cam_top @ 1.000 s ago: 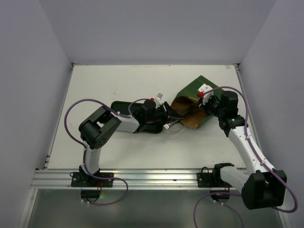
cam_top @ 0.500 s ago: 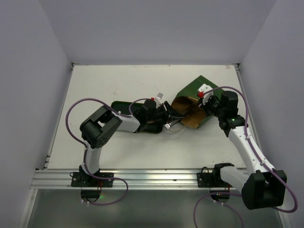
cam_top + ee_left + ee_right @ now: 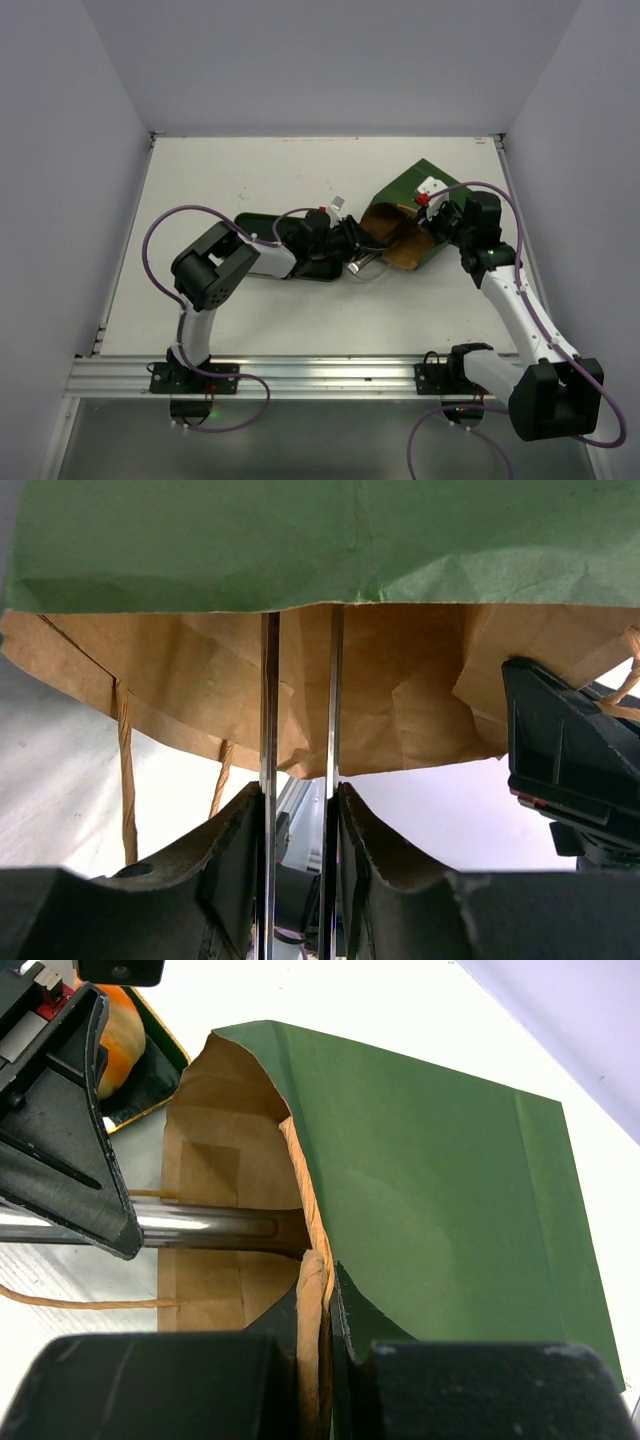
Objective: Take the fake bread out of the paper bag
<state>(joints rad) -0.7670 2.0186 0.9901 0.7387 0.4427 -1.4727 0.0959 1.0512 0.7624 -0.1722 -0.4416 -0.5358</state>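
Inside paper bag point(image 3: 400, 710), tongs point(image 3: 269, 730), tray point(image 3: 250, 222) nearby

The paper bag point(image 3: 412, 190) lies on its side right of the tray point(image 3: 248, 221), mouth toward it. My left gripper point(image 3: 300, 798) pushes the tongs point(image 3: 269, 730) into that mouth, while my right gripper point(image 3: 321, 1295) pinches the mouth's rim.

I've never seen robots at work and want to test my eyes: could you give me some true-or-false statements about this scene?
The paper bag lies tipped over, mouth open. True.
The right gripper pinches the bag's rim. True.
The left gripper is empty. False: it holds metal tongs aimed into the bag.
The bag is red outside. False: dark green, brown inside.
No bread shows anywhere. False: an orange bread piece sits on the tray.
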